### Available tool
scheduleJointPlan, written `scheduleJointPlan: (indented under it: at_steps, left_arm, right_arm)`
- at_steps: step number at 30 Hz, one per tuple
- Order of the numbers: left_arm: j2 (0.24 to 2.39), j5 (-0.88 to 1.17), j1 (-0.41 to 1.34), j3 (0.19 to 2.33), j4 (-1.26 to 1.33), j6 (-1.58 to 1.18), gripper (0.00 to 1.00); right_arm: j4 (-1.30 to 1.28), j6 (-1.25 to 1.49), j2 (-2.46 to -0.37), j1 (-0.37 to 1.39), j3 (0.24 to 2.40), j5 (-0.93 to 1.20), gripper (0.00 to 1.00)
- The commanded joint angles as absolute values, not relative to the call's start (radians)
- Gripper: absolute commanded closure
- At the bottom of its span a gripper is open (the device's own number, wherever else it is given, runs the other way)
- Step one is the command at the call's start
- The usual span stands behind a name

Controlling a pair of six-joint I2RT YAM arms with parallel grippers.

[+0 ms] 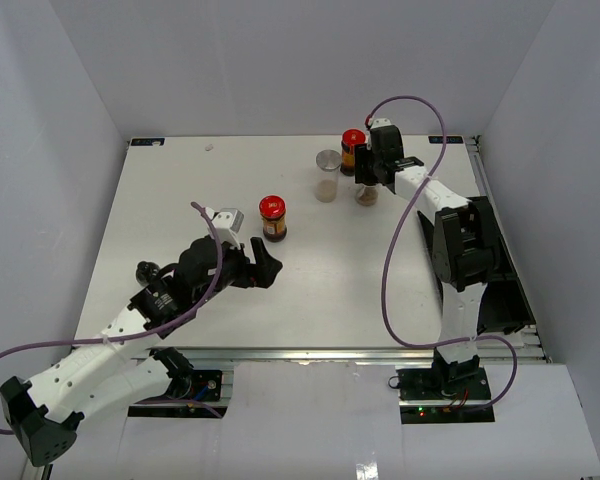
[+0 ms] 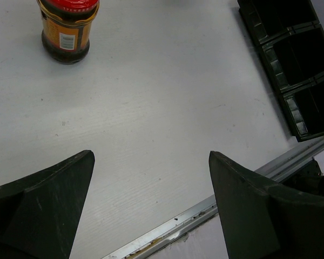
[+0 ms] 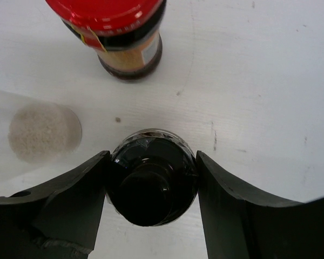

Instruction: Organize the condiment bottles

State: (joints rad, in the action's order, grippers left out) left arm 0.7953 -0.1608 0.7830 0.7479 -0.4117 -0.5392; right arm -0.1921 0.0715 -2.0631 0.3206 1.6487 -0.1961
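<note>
My right gripper is shut on the dark black-capped bottle, both fingers pressed to its sides as it stands on the table. Just beyond it stand a red-capped bottle and a clear bottle with a silver-grey lid. A second red-capped bottle stands mid-table. My left gripper hangs open a little short of it, with nothing between its fingers.
A long black tray with compartments lies along the table's right side, partly under the right arm. The metal rail of the table's near edge runs below the left fingers. White walls enclose the table.
</note>
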Motion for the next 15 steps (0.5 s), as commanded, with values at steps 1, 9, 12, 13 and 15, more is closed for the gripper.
scheduleJointPlan:
  at_steps: [1, 9, 12, 13, 15]
  left_arm:
    - [0.8, -0.161, 0.785, 0.796, -0.437, -0.544, 0.02]
    - [0.807, -0.134, 0.785, 0.818, -0.426, -0.558, 0.02]
    - [0.809, -0.106, 0.785, 0.819, -0.417, -0.569, 0.02]
    - [0.808, -0.103, 0.785, 0.819, -0.414, -0.573, 0.02]
    - [0.807, -0.092, 0.785, 0.816, -0.408, -0.579, 0.02]
  right_arm:
    - [-0.235, 0.056, -1.832, 0.318, 1.587, -0.254, 0.92]
    - [-0.363, 0.038, -1.482, 0.281, 1.46, -0.319, 0.92]
    - [-0.391, 0.032, -1.379, 0.241, 1.411, -0.375, 0.92]
    - [-0.388, 0.036, -1.363, 0.205, 1.39, -0.374, 0.92]
    - [-0.376, 0.051, -1.31, 0.114, 1.319, -0.35, 0.92]
